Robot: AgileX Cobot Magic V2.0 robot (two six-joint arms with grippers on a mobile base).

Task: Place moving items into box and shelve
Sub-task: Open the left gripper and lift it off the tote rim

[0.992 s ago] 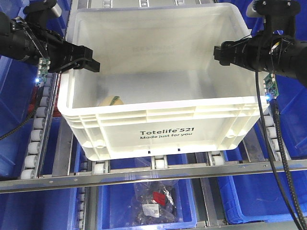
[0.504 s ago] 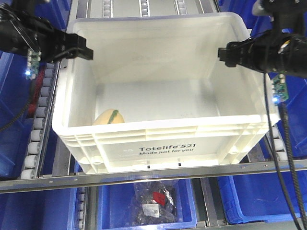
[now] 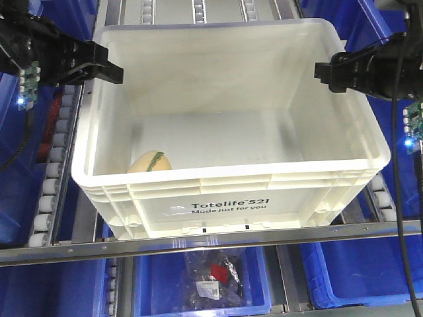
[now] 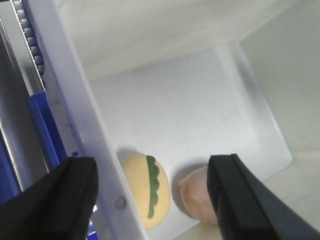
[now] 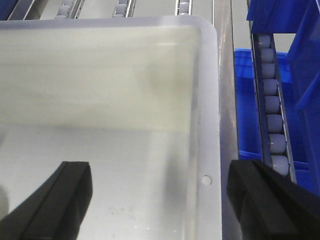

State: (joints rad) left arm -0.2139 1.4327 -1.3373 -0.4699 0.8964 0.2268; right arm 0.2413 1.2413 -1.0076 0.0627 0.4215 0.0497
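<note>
Crate (image 3: 228, 198) | on rollers, toys (image 4: 146, 190) inside | left gripper (image 4: 150, 200) wide astride its wall | right gripper (image 5: 157, 200) wide astride opposite wall, probably for sliding it

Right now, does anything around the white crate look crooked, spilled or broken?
Nothing stands out. The white crate sits level on the roller shelf, undamaged. Both toys lie inside against its near-left corner: the yellow toy and a pinkish toy. The left tool and right tool straddle the crate's side walls, open.

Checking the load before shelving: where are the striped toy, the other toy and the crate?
striped toy (image 4: 145, 197), left wrist view, its yellow face.
other toy (image 4: 197, 199), left wrist view, visible pinkish side.
crate (image 3: 228, 187), front view, front wall.
</note>
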